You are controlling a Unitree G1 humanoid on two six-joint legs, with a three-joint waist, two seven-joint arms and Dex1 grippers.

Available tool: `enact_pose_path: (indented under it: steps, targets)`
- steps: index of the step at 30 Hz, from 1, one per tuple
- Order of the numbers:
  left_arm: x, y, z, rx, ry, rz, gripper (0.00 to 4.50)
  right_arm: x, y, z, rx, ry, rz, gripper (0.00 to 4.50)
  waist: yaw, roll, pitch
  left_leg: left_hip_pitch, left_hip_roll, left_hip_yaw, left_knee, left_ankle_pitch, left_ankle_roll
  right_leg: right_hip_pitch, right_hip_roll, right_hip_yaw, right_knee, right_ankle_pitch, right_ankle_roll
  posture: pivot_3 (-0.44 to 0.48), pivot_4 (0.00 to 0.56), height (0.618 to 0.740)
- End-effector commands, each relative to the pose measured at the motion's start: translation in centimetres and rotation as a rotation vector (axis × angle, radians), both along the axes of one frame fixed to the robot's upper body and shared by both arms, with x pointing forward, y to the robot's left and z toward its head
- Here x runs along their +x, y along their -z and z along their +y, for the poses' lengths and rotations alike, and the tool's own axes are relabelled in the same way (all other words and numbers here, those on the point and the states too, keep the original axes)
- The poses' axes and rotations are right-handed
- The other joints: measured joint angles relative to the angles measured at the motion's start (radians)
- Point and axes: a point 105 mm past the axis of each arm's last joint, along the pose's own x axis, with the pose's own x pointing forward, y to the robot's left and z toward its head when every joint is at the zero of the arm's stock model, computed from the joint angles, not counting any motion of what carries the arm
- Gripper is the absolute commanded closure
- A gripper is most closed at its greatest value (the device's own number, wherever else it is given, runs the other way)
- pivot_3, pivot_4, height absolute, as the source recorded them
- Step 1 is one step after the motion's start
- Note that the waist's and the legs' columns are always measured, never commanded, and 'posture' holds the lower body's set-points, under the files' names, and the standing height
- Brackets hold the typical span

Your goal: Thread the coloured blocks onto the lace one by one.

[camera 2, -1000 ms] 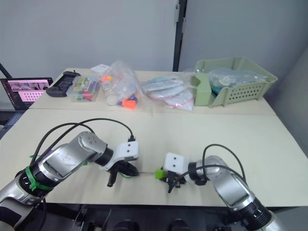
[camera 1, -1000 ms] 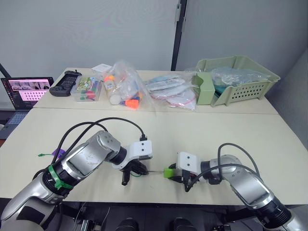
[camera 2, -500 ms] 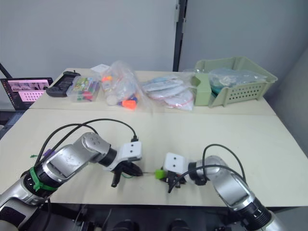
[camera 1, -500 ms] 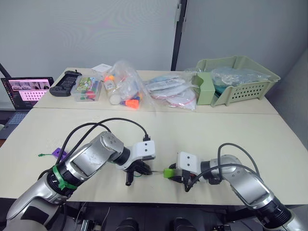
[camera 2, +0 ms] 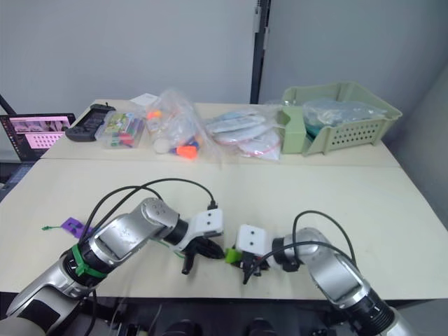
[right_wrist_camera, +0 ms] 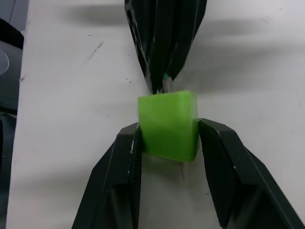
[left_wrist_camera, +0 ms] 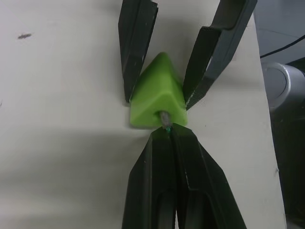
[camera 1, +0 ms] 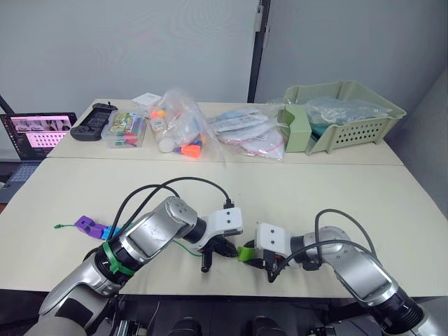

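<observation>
Right gripper: fingers clamped on either side of the light green block, holding it just above the table near the front edge. Left gripper: fingers pinched together on the lace, its pale tip sitting in the hole of the block. The two grippers meet tip to tip at the block. Thin green cord trails back under the left arm. Farther left on the table, a purple block and a blue block lie touching, with a green lace end just beside them.
</observation>
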Motion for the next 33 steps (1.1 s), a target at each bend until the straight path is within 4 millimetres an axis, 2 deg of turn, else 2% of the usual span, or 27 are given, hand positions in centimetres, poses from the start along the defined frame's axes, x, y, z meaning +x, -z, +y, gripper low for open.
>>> enact_pose_path:
  steps: [1, 5, 7, 14, 17, 20, 27, 30, 33]
  targets:
    - [-0.6, -0.9, -0.8, -0.019, 0.080, -0.024, 4.50, -0.6, 0.6, 0.3, -0.009, -0.006, 0.025, 3.18, 0.000, 0.000, 0.000, 0.000, 0.000, 0.000, 0.000, 0.000, 0.000, 0.000, 0.000, 0.000, 0.000, 0.000, 0.000, 0.000, 0.150, 0.740]
    - [-0.2, 0.2, -1.0, -0.023, 0.071, -0.029, 4.50, -0.5, 0.6, 0.3, -0.007, 0.000, 0.024, 3.18, 0.001, 0.000, 0.000, 0.000, 0.000, 0.000, 0.000, 0.000, 0.000, 0.000, 0.000, 0.000, 0.000, 0.000, 0.000, 0.000, 0.150, 0.740]
    - [0.1, 0.8, -0.2, 0.001, 0.091, -0.061, 3.90, -0.5, 0.7, 0.4, -0.007, 0.002, 0.024, 3.18, 0.002, 0.000, 0.000, 0.001, 0.000, 0.000, 0.000, 0.000, 0.000, 0.001, 0.000, 0.000, 0.000, 0.000, 0.000, 0.000, 0.150, 0.740]
    - [0.9, -0.9, 1.8, -0.030, 0.082, -0.157, 1.66, -0.4, 1.0, -0.1, -0.024, 0.020, 0.029, 3.18, -0.001, 0.000, 0.000, 0.001, 0.000, 0.000, 0.000, 0.000, 0.000, 0.000, 0.000, 0.000, 0.000, 0.000, 0.000, 0.000, 0.150, 0.740]
    - [1.2, -1.5, 3.2, -0.045, 0.071, -0.196, 1.66, -0.4, 1.1, -0.2, -0.027, 0.025, 0.033, 3.18, 0.000, 0.000, 0.000, 0.001, 0.000, 0.000, 0.000, 0.000, 0.000, 0.000, 0.000, 0.000, 0.000, 0.000, 0.000, 0.000, 0.150, 0.740]
    - [1.1, -1.2, 4.1, -0.068, 0.072, -0.227, 1.66, -0.4, 1.2, -0.4, -0.032, 0.029, 0.037, 3.18, 0.000, 0.000, 0.000, 0.001, 0.000, 0.000, 0.000, 0.000, 0.000, 0.000, 0.000, 0.000, 0.000, 0.000, 0.000, 0.000, 0.150, 0.740]
    - [0.4, 0.0, 3.3, -0.154, 0.038, -0.188, 1.66, -0.4, 1.3, -0.9, -0.054, 0.041, 0.040, 3.18, 0.004, 0.000, 0.000, 0.001, 0.000, 0.000, 0.000, 0.000, 0.000, 0.001, -0.001, 0.000, 0.000, 0.000, 0.000, 0.000, 0.150, 0.740]
    - [0.5, 0.7, 3.1, -0.158, 0.034, -0.195, 2.46, -0.3, 1.2, -0.9, -0.057, 0.042, 0.039, 3.18, 0.004, 0.000, 0.000, 0.001, 0.000, 0.000, 0.000, 0.000, 0.000, 0.001, -0.001, 0.000, 0.000, 0.000, 0.000, 0.000, 0.150, 0.740]
    - [0.6, 0.5, 2.8, -0.194, 0.037, -0.196, 3.42, -0.4, 1.2, -0.9, -0.060, 0.043, 0.041, 3.18, 0.005, 0.000, 0.000, 0.001, 0.000, 0.000, 0.000, 0.000, 0.000, 0.001, -0.001, 0.000, 0.000, 0.000, 0.000, 0.000, 0.150, 0.740]
